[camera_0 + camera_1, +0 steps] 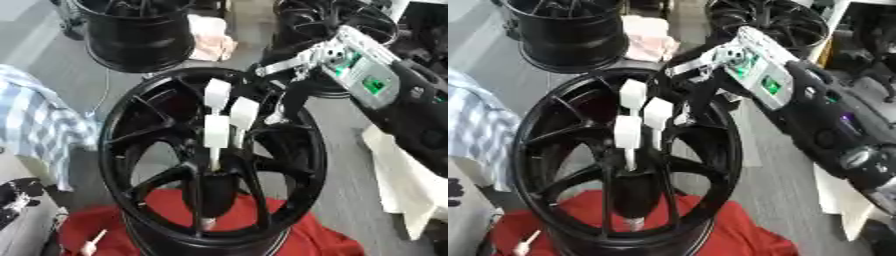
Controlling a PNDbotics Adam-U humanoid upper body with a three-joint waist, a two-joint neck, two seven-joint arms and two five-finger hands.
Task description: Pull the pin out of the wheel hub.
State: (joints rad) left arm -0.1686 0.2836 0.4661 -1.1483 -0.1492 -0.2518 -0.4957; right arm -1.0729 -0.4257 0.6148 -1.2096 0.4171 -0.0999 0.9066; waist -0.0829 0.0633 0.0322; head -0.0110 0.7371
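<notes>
Glossy black spoked wheel hub [210, 165], blocky white pins [217, 131]

No text, label or number is legible.

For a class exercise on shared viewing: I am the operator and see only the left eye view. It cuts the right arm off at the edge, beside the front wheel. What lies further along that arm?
Observer: In the right eye view, the arm runs down from the right hand to a silver joint near the lower right edge.
Operator: Anything between hand and joint?
Observer: Yes, a small purple spot shows on the black arm casing.
</notes>
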